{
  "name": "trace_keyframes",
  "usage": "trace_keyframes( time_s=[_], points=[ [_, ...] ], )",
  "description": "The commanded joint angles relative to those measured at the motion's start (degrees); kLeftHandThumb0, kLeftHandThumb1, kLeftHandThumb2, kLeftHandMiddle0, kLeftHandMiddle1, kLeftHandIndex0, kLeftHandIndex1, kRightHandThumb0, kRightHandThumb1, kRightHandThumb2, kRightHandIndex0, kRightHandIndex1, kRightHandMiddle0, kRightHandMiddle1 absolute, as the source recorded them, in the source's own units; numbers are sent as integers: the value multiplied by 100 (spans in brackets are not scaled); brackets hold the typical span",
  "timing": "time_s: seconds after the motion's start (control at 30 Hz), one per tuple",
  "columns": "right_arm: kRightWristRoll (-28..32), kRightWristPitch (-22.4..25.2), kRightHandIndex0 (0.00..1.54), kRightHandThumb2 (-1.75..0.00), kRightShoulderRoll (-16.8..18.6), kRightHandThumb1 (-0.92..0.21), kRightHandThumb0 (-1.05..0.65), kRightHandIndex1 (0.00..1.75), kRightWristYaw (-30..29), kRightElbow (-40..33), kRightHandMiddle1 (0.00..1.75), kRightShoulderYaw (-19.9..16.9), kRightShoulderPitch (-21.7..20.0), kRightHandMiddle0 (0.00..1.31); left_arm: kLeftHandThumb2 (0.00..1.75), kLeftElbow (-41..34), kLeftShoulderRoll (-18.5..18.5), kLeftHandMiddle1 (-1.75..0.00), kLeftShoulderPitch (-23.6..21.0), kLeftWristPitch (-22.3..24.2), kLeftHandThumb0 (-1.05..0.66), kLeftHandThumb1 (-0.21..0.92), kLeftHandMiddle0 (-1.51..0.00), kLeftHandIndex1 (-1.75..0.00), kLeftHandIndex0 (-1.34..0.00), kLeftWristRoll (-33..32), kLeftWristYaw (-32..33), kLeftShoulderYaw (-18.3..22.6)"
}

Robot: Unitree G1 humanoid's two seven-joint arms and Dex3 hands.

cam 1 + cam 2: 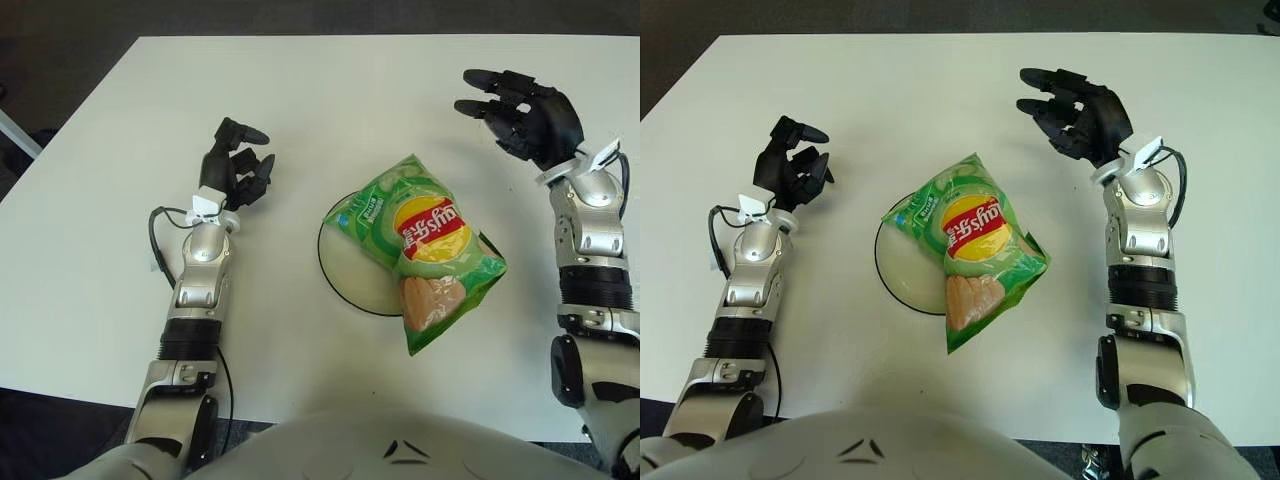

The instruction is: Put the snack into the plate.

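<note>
A green bag of chips (425, 245) with a red and yellow logo lies across a white plate with a dark rim (345, 270) at the middle of the white table; its lower right end hangs over the plate's edge. My right hand (515, 110) is up and to the right of the bag, fingers spread, holding nothing. My left hand (240, 165) shows to the left of the plate, fingers loosely curled, holding nothing.
The white table (300, 90) has its far edge at the top and its near edge just in front of my body. A thin cable (155, 235) loops beside my left wrist.
</note>
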Motion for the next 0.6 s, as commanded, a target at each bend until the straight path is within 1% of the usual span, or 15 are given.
trace_keyframes(
  time_s=[0.0,0.03,0.07,0.1,0.17,0.2,0.27,0.3,0.37,0.47,0.57],
  points=[
    [283,324,94,-29,290,-92,-34,9,-233,-218,122,-151,313,48,37,414,-166,-175,566,0,-35,92,-89,-159,-36,-15,-23,-30],
    [334,365,96,-30,382,-92,-34,11,-307,-249,128,-172,364,46,37,424,-164,-175,560,-3,-35,92,-89,-159,-36,-17,-25,-27],
    [408,371,99,-31,545,-92,-35,13,-406,-244,137,-206,456,44,37,432,-162,-175,556,-6,-35,92,-89,-159,-36,-17,-26,-26],
    [456,376,100,-30,653,-92,-35,17,-472,-243,139,-227,519,44,37,436,-161,-175,554,-9,-35,92,-89,-159,-36,-17,-27,-25],
    [540,325,93,-30,877,-92,-35,45,-575,-162,145,-255,632,44,37,452,-155,-175,547,-17,-35,92,-89,-159,-36,-19,-30,-20],
    [572,277,90,-30,985,-92,-35,55,-600,-104,146,-263,692,44,37,459,-152,-175,545,-22,-35,92,-89,-159,-36,-19,-31,-18],
    [608,198,87,-29,1133,-92,-35,65,-615,-34,148,-270,795,44,37,465,-148,-175,544,-28,-35,92,-89,-159,-36,-18,-32,-18],
    [618,167,81,-25,1182,-92,-23,79,-613,-15,148,-271,838,43,37,467,-147,-175,543,-31,-35,92,-89,-159,-36,-18,-32,-18],
    [620,92,76,-21,1280,-92,-12,93,-588,31,148,-267,932,41,37,483,-141,-175,534,-39,-35,92,-89,-159,-36,-20,-35,-16],
    [610,21,71,-19,1404,-92,-4,104,-575,4,148,-237,1081,39,37,497,-138,-175,527,-48,-35,92,-89,-159,-36,-19,-37,-15],
    [546,-127,70,-19,1515,-92,-2,109,-545,62,147,-159,1261,38,37,505,-139,-175,525,-57,-35,92,-89,-159,-36,-19,-39,-14]
  ],
)
